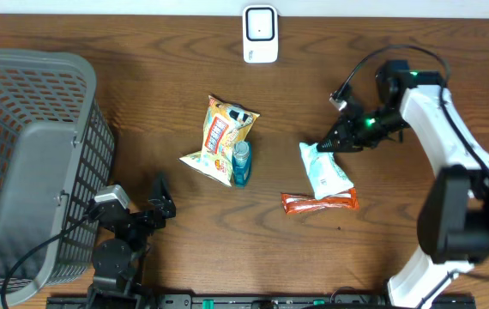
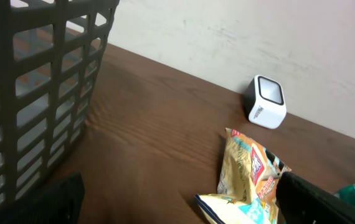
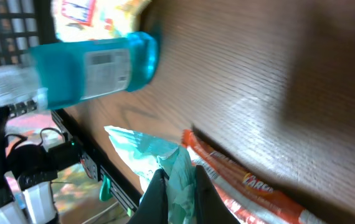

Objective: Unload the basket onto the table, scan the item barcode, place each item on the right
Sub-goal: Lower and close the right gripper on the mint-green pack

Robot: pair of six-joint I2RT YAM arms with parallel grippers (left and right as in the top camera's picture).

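Right pincer [image 1: 320, 146]: pressed together on the far end of the pale green packet [image 1: 327, 174]. In the wrist view we see the crinkled film caught between the two fingers. We judge this packet to be the item for scanning.

The packet is held up off the table [image 1: 141, 86] and runs from the pincer back toward the robot, its near end above the orange packet [image 1: 320, 202]. We think an end pinch is meant to let the packet hang free, with a face exposed. We cannot tell where the barcode sits.

The scanner [image 1: 260, 34] stands at the far edge, well apart from the packet.

Left pincer [image 1: 157, 204]: spread wide, holding nothing, raised beside the basket [image 1: 99, 146], likely to keep clear.

Snack bag [image 1: 220, 137] and blue bottle [image 1: 241, 163] lie touching, between the arms.
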